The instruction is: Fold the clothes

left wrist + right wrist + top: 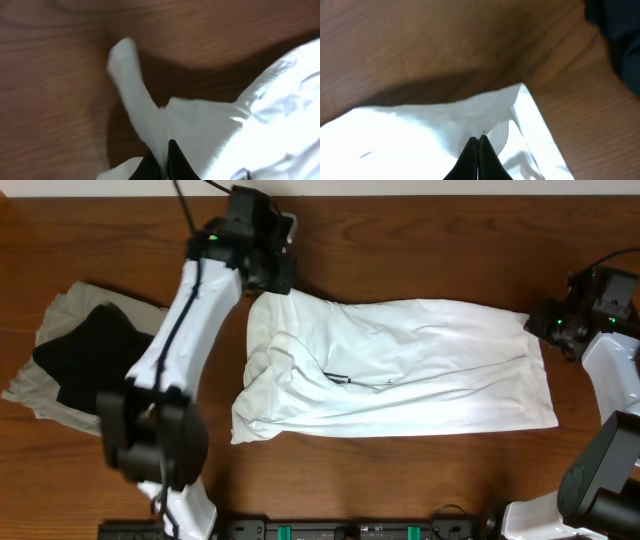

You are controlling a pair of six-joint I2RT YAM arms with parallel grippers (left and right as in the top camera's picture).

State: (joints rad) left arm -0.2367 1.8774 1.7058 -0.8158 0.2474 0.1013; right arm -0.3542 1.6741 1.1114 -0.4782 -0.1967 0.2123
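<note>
Spread wrinkled across the middle of the table (400, 480), the white garment (420, 370) looks thin, light and limp, best held by its far corners, where the left claw (162, 164) and right claw (479, 151) each sit pinched closed on cloth.

Thin, wrinkled cloth of the white garment (420, 370); smooth wood-grain table (400, 485); matt black garment (85, 348).

table (400, 480): brown wood grain | near edge: black rail (350, 531), green inserts (283, 532)
</note>
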